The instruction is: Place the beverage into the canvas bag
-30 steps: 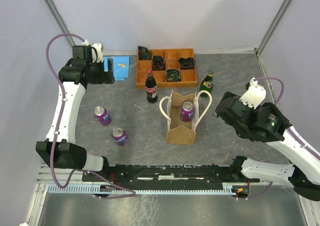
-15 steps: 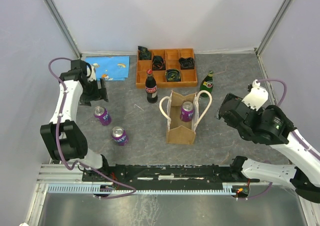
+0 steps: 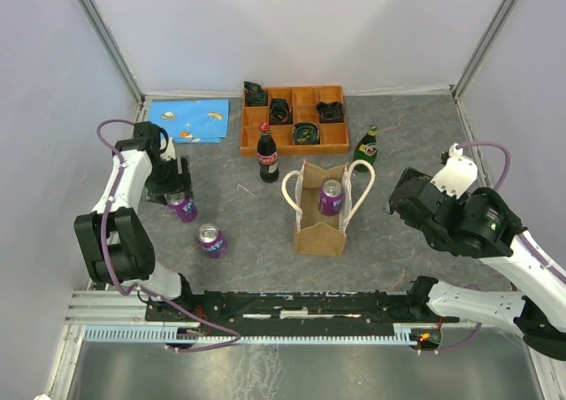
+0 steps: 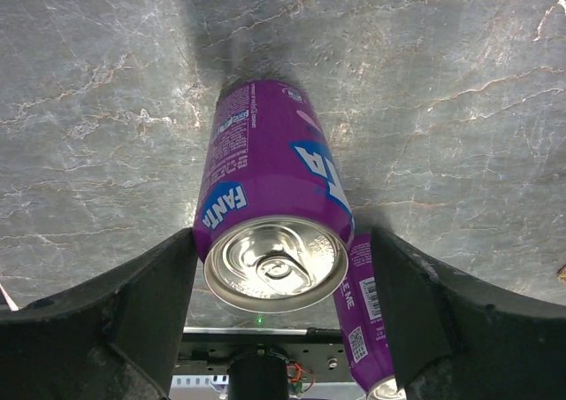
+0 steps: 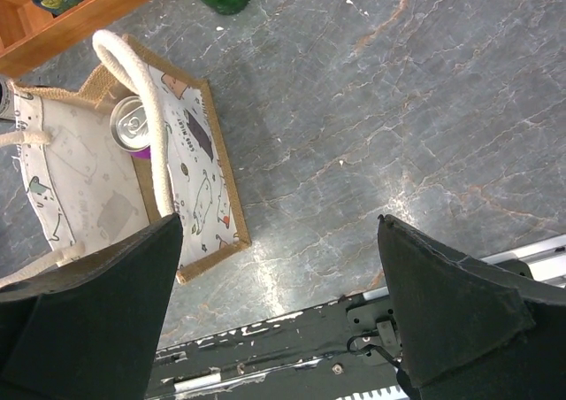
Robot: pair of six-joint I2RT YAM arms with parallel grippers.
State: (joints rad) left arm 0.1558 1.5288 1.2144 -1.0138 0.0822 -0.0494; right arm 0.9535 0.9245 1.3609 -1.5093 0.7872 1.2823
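Note:
A purple Fanta can [image 3: 182, 208] stands upright on the table at the left. My left gripper [image 3: 174, 190] is down over it. In the left wrist view the can [image 4: 274, 214] sits between my open fingers [image 4: 133, 311], with a gap on the right side. A second purple can [image 3: 210, 240] stands closer to the front and shows behind the first [image 4: 367, 316]. The tan canvas bag [image 3: 320, 227] stands open at the centre with a purple can [image 3: 331, 196] inside. My right gripper [image 3: 398, 196] is open and empty, right of the bag [image 5: 190, 196].
A cola bottle [image 3: 267, 154] and a green bottle [image 3: 366, 145] stand behind the bag. A wooden compartment tray [image 3: 334, 134] sits at the back. A blue cloth [image 3: 188, 119] lies at the back left. The arm rail [image 3: 292, 304] runs along the front.
My left arm swung from the back left, by the blue cloth, forward and down until its open fingers came around the purple can. The right arm barely moved.

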